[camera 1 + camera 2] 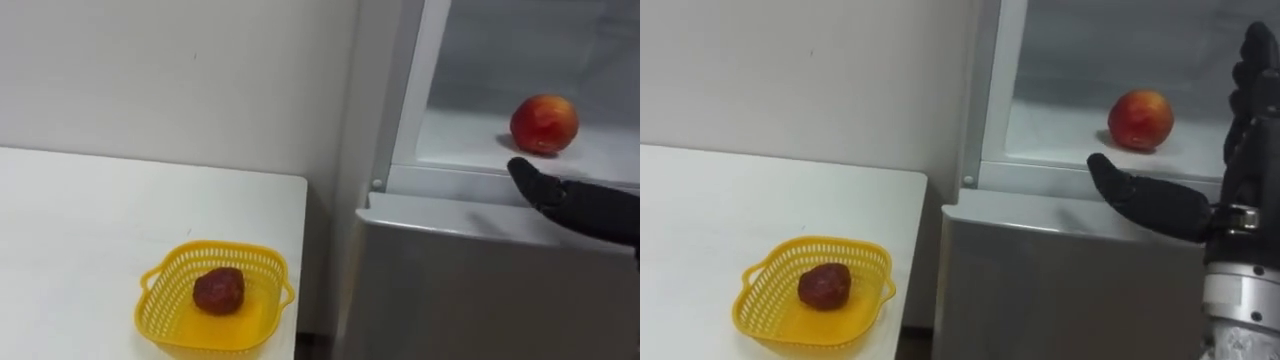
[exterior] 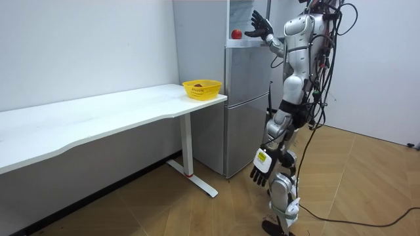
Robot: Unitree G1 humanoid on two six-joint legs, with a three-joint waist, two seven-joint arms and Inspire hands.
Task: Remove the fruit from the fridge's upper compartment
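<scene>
A red-and-yellow round fruit (image 1: pixel 544 123) lies on the white shelf (image 1: pixel 610 152) of the open upper fridge compartment. My right hand (image 1: pixel 1248 130) is raised in front of that opening, to the right of the fruit and a little nearer to me. It is open, thumb (image 1: pixel 1140 202) spread out toward the left, and holds nothing. A gap remains between the thumb and the fruit. In the room view I stand facing the fridge (image 2: pixel 246 105) with the right hand (image 2: pixel 259 26) up at shelf height. My left hand (image 2: pixel 260 172) hangs open at my side.
A yellow basket (image 1: pixel 160 276) with a dark red fruit (image 1: pixel 219 290) in it sits at the corner of the white table (image 1: pixel 80 230), left of the fridge. The grey lower fridge door (image 1: pixel 470 290) is closed under the shelf.
</scene>
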